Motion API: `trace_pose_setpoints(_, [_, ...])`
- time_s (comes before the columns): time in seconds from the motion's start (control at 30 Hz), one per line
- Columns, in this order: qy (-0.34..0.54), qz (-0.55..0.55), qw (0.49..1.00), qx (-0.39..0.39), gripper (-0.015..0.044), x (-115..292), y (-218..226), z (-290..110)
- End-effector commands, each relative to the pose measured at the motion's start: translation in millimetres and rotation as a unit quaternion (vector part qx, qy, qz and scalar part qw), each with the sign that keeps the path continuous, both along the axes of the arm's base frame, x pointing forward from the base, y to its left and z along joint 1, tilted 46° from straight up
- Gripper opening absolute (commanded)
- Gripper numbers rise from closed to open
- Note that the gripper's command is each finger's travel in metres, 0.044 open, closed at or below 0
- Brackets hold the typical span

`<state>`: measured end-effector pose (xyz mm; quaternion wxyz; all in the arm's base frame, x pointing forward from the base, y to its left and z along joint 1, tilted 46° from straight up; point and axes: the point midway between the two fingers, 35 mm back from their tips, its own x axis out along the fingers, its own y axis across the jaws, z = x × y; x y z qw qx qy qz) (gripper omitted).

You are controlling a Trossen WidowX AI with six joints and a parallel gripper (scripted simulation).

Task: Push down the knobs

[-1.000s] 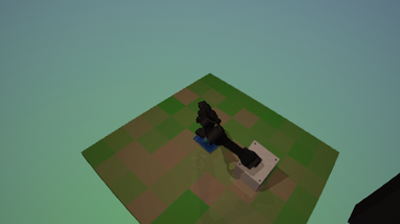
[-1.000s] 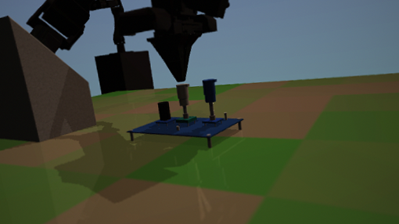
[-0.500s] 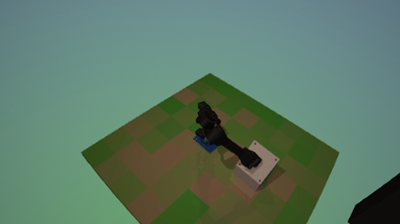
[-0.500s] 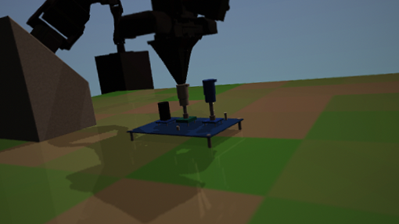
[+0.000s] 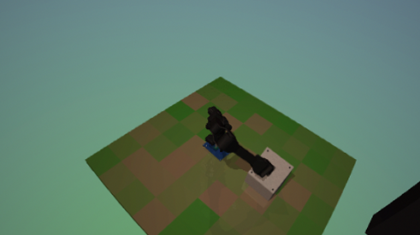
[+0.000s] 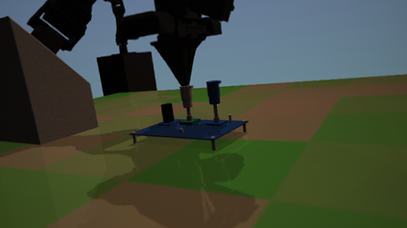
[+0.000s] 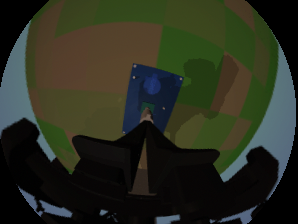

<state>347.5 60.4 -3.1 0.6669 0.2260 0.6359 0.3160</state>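
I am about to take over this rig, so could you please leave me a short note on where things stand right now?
Tool: shut, holding nothing, its tip on top of the grey knob.
Board: on its legs on the table.
Grey knob: raised on its shaft, not down against its potentiometer.
Blue knob: raised too, untouched.
Black knob: already sits low on the board.
Done: neither knob seated.
Left: press the grey knob down, then the blue; open the tool, move away, hold still.
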Motion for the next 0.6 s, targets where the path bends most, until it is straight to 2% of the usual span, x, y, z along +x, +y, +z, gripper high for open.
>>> trace_pose_setpoints(0.0, [0.001, -0.002, 1.000, 0.002, 0.0000, 0.0, 0.2, 0.3])
trace_pose_setpoints(0.57, [0.001, -0.002, 1.000, 0.002, 0.0000, 0.0, 3.9, -3.4])
